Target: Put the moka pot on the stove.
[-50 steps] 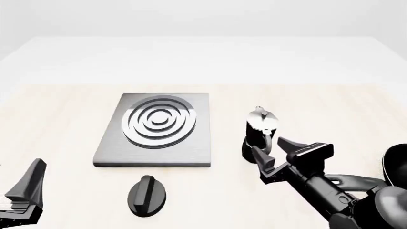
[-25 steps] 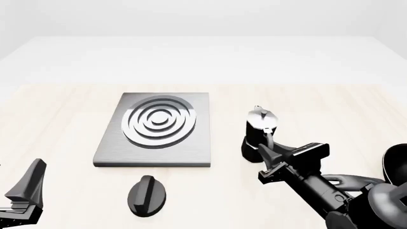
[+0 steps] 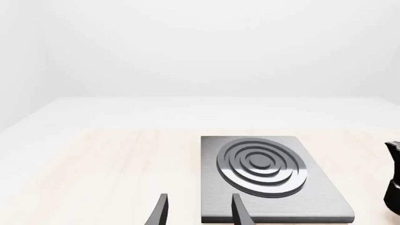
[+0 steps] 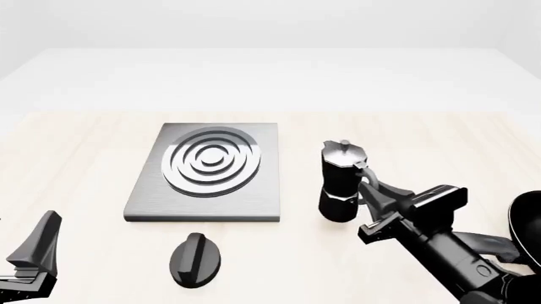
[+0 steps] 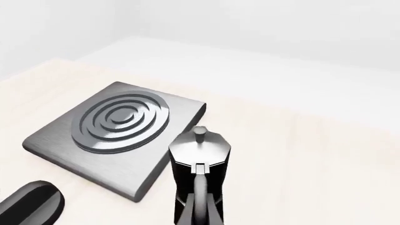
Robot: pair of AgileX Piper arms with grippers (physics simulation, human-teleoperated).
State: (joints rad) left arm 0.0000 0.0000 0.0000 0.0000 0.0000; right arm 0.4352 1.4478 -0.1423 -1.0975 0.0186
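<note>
- The pot (image 4: 341, 182) stands upright on the worktop (image 4: 76, 158), just right of the stove (image 4: 206, 171) and apart from it; its lid knob is at the top and its handle points toward the right arm.
- The right gripper (image 4: 378, 201) is at the pot's handle side. In the front view its jaws look closed around the handle, and the right wrist view shows the handle (image 5: 200, 197) running straight down the middle toward the camera. The fingers are not visible there, so the grip is likely but not sure.
- The left gripper (image 3: 196, 213) hangs low at the near left, well away from the pot; its jaws are parted and hold nothing.
- A black oval knob (image 4: 195, 259) lies on the worktop just in front of the stove.
- A dark rounded object (image 4: 526, 227) is cut off at the right edge.
</note>
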